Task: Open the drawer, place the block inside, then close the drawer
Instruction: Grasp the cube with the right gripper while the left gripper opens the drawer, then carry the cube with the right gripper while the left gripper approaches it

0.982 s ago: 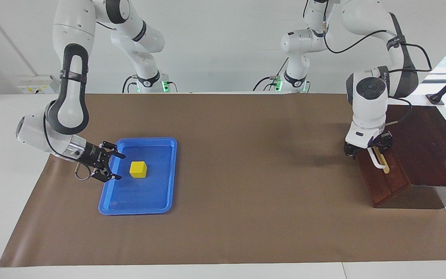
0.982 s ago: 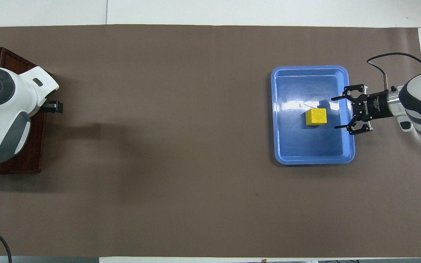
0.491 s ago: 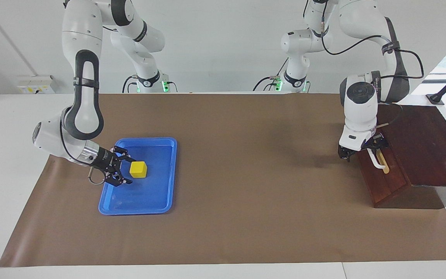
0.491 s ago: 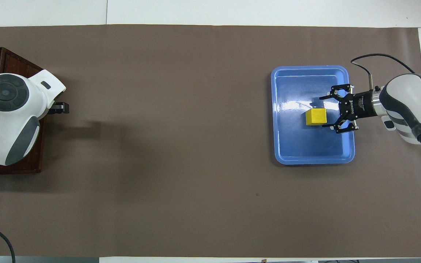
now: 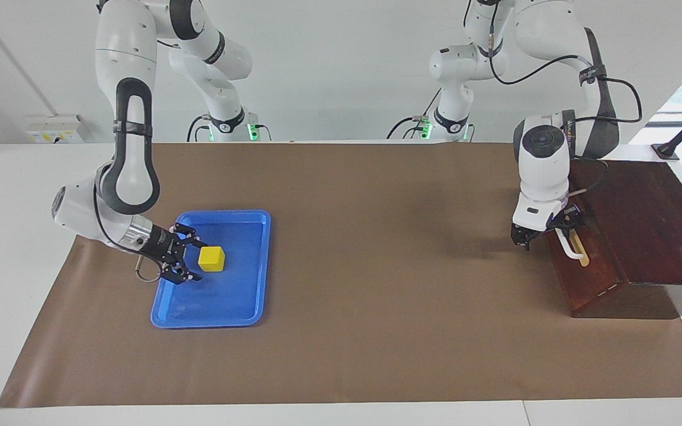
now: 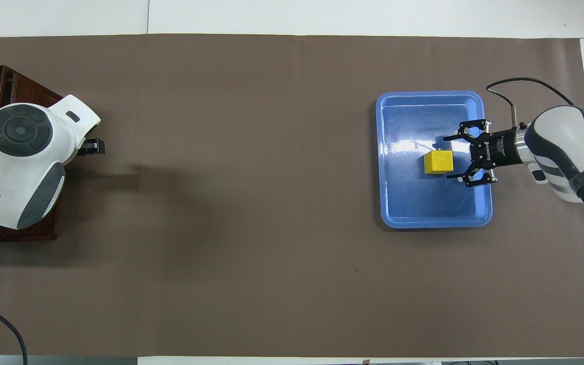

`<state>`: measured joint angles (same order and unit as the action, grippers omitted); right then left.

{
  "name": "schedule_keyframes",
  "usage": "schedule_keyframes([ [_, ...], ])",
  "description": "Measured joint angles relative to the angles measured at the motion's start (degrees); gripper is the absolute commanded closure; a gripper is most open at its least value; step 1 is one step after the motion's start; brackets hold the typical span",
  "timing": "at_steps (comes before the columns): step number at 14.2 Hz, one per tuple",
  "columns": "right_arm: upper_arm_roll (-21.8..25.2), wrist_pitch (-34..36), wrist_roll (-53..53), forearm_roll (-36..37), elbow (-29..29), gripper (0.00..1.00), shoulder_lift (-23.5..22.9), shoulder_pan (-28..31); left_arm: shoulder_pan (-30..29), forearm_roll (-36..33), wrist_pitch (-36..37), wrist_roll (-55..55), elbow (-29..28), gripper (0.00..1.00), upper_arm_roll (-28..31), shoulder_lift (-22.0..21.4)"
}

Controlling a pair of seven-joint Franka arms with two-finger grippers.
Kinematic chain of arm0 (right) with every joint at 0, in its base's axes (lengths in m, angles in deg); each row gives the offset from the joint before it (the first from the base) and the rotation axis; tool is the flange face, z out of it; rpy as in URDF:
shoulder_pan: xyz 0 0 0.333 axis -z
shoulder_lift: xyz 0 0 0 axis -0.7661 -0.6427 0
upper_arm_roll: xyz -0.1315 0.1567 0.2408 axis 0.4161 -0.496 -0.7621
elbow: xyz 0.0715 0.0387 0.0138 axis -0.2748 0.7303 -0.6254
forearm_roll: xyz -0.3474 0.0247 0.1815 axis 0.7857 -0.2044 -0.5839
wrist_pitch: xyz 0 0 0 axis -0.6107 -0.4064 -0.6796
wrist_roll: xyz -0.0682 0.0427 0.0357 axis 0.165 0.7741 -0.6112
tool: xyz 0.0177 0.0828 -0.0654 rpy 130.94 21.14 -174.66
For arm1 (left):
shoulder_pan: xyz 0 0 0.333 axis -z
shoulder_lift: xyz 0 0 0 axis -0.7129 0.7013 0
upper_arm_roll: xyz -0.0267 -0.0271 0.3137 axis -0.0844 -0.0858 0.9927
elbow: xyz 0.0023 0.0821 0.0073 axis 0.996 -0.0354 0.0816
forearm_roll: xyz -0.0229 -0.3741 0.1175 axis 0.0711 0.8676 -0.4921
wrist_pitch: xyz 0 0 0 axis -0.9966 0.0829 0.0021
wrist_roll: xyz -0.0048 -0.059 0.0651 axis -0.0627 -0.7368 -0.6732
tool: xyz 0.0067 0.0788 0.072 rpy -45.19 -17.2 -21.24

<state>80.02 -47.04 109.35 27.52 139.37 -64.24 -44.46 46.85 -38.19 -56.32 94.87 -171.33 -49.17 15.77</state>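
Presently, as I catalogue the table from my station, largest item first: the dark wooden box [image 5: 643, 236] at the left arm's end, its drawer [image 5: 589, 260] drawn out only a crack, I judge, with a pale edge showing at the lower corner of the front. Next, the blue tray [image 5: 240, 307] at the right arm's end, flat on the brown cover. Next, the left gripper [image 5: 545, 231], hooked about the white bar handle [image 5: 572, 245] with its fingers spread wide, not clamped. Next, the right gripper [image 5: 189, 258], low in the tray, fingers apart on either side of its target and not yet gripping. Smallest, the block [image 5: 211, 258] — a yellow cube resting on the tray floor, just at the right gripper's tips. Step in hand, by my reading: opening the drawer while the pick is being set up. Next move calls for a straight pull on the handle — and a squeeze on the cube's flat sides.
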Motion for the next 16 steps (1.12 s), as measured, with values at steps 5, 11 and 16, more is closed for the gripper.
schedule_keyframes([
  [5,0.0,-0.2,-0.6,-0.2,0.2,0.61,0.0,0.0,5.3,8.3,0.0,1.9,1.4,0.00,0.2,0.4],
  [11,-0.2,-1.2,-3.7,-0.8,0.2,1.00,0.1,-1.9,9.0,14.5,0.0,5.5,4.1,0.00,0.1,2.1],
  [16,-0.1,-0.5,-3.1,-2.4,-4.6,1.00,0.2,-2.9,10.6,16.0,0.2,7.1,4.4,0.00,-0.2,2.6],
])
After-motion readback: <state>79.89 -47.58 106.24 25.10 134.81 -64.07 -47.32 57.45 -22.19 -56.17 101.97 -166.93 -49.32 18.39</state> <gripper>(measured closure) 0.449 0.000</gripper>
